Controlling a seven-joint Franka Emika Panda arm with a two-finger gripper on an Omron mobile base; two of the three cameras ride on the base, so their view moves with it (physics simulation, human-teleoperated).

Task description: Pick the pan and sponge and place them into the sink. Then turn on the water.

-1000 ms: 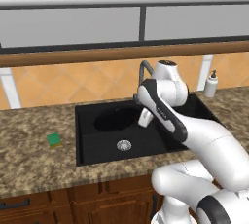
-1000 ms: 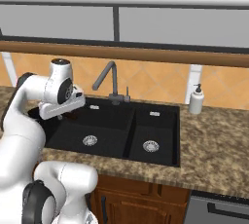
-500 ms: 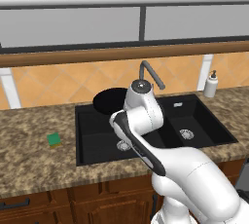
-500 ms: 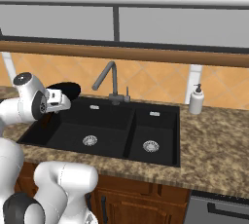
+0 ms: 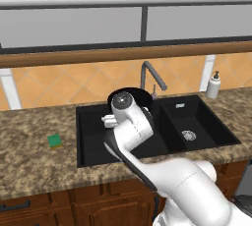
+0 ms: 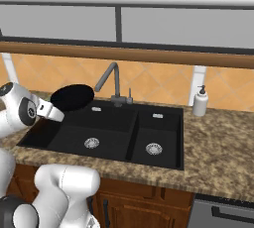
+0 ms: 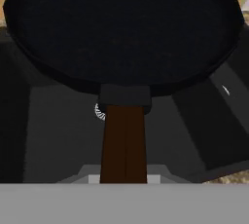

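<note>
One sponge [image 5: 54,141] is seen lying flat on the speckled brown counter [image 5: 34,166], left of the sink [image 5: 88,136] and apart from its rim, green side up.

One pan [image 6: 72,97] is held in the air over the far left part of the large basin. In the right base view its round black body is roughly level, and its long axis runs from the body down and left to the gripper [image 6: 49,112]. In the hand view the brown handle [image 7: 124,142] runs straight away from the camera to the pan, with the basin floor and a silver drain [image 7: 99,112] seen beneath it. The gripper is clamped on the handle's near end.

The sink is one black unit with two basins, the large one on the left and the small one on the right, and one round drain is seen in each from the right base view. One dark gooseneck faucet [image 6: 111,81] stands at the far rim between the basins, its spout reaching forward over the sink. One white soap bottle [image 6: 200,101] stands on the counter at the far right.

Behind the counter an orange tiled wall is seen, with a wooden ledge and grey window panes above; wooden cabinets lie below.
</note>
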